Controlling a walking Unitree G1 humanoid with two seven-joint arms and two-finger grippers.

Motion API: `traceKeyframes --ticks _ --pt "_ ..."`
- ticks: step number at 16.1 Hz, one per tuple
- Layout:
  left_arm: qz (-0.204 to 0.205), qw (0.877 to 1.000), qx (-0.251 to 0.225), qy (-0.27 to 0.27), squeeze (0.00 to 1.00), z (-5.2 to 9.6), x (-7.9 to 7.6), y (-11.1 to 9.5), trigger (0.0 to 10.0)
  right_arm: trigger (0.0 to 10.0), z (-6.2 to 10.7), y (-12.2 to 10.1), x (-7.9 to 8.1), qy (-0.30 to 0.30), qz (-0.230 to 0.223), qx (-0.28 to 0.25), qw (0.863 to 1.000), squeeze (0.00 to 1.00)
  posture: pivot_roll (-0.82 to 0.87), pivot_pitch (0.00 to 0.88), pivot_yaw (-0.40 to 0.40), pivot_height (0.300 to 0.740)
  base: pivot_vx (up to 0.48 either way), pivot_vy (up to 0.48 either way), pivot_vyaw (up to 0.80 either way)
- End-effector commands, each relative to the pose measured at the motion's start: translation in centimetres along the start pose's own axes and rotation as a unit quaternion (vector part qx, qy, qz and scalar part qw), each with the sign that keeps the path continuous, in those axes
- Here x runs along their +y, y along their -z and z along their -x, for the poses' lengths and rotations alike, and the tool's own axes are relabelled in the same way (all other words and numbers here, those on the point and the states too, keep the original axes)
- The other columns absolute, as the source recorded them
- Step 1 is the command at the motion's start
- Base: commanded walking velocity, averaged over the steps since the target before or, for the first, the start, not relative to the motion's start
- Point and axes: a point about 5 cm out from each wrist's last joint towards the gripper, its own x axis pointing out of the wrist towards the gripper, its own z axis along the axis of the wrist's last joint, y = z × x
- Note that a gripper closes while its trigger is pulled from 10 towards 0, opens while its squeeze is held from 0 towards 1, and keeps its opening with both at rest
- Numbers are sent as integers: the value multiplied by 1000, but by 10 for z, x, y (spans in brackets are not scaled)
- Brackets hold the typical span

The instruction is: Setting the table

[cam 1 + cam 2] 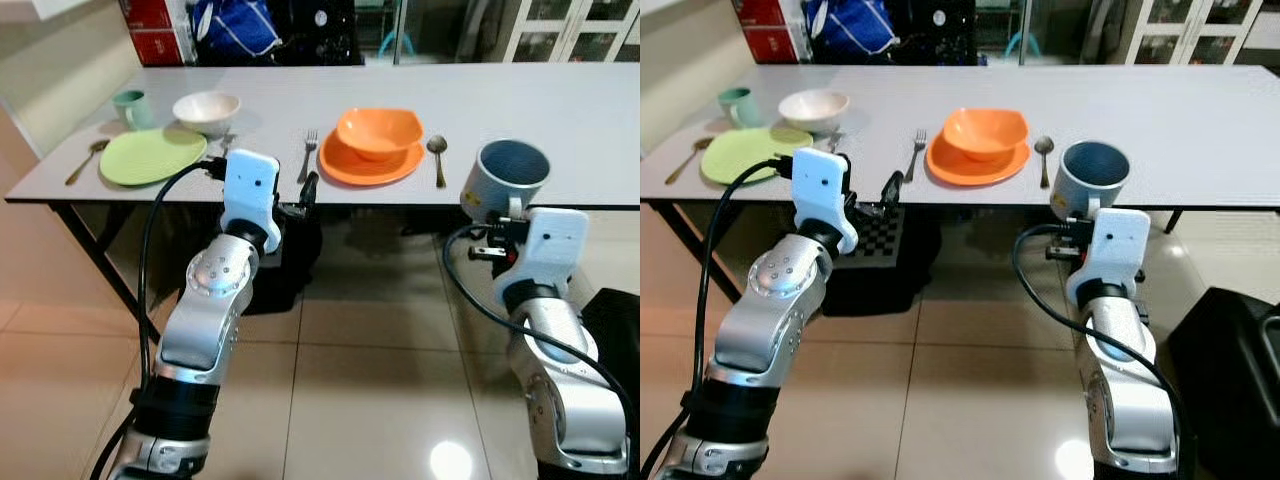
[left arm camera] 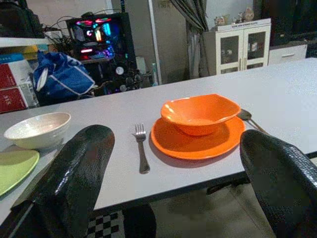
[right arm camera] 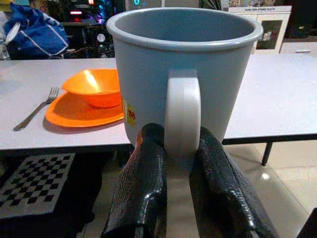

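My right gripper (image 3: 181, 163) is shut on the handle of a grey-blue mug (image 1: 510, 178), held upright at the table's near edge, right of the orange setting. An orange bowl (image 1: 378, 131) sits on an orange plate (image 1: 345, 165), with a fork (image 1: 308, 153) to its left and a spoon (image 1: 437, 154) to its right. Further left lie a green plate (image 1: 152, 155), a white bowl (image 1: 206, 109), a green cup (image 1: 131, 107) and another spoon (image 1: 86, 160). My left gripper (image 2: 183, 183) is open, held just before the table edge facing the fork (image 2: 141, 148) and the orange plate (image 2: 198, 141).
The grey table (image 1: 560, 110) runs wide to the right with bare surface behind the mug. Under it stand black legs and a checkered board (image 1: 875, 240). A blue bag (image 1: 235, 25) and red boxes (image 1: 150, 30) sit behind the table. A black object (image 1: 1230, 350) stands on the floor at right.
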Motion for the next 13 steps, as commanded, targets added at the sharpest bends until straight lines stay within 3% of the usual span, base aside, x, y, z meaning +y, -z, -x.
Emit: traceKeyframes --ticks 1,13 --pt "-3 1000 -9 -5 0 0 6 -4 10000 10000 -1 -9 4 -5 -3 -15 1000 0 -76 0 39 740 322 0 0" --pt "7 1000 -23 8 0 1 5 -8 10000 10000 -6 -18 5 2 -21 -32 999 0 -72 0 38 740 447 0 0"
